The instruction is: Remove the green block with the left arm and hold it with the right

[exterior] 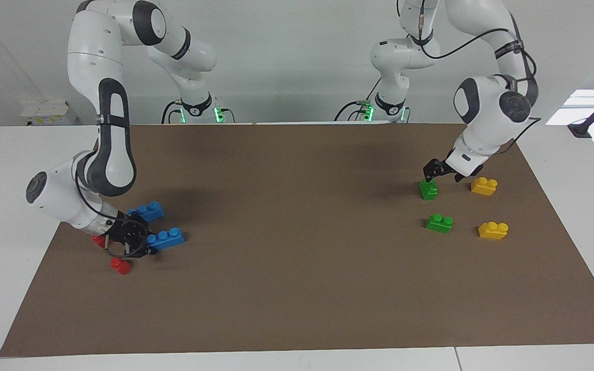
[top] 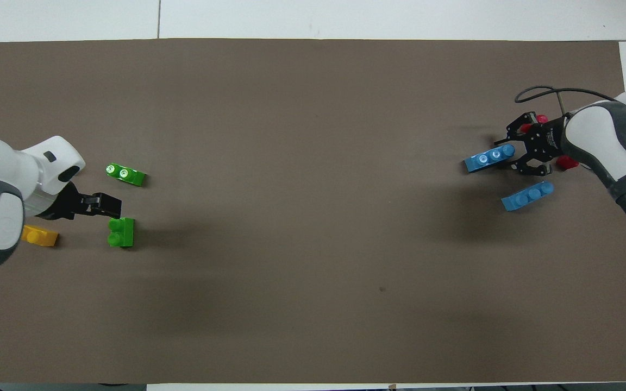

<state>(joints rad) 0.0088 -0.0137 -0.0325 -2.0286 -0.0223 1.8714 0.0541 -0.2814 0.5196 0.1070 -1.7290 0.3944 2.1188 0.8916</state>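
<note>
A green block (exterior: pixel 428 189) lies on its side on the brown mat at the left arm's end; it also shows in the overhead view (top: pixel 121 232). My left gripper (exterior: pixel 431 174) hangs well above it and shows in the overhead view (top: pixel 107 206). A second green block (exterior: pixel 440 223) stands upright a little farther from the robots (top: pixel 125 174). My right gripper (exterior: pixel 145 243) is low at the right arm's end, open, with the end of a blue brick (exterior: pixel 166 238) at its fingers (top: pixel 515 150).
Two yellow blocks (exterior: pixel 484 186) (exterior: pixel 493 230) lie beside the green ones, toward the mat's edge. A second blue brick (exterior: pixel 147 211) and two red blocks (exterior: pixel 120 265) (exterior: pixel 99 240) lie around the right gripper. The brown mat (exterior: pixel 297 232) covers the table.
</note>
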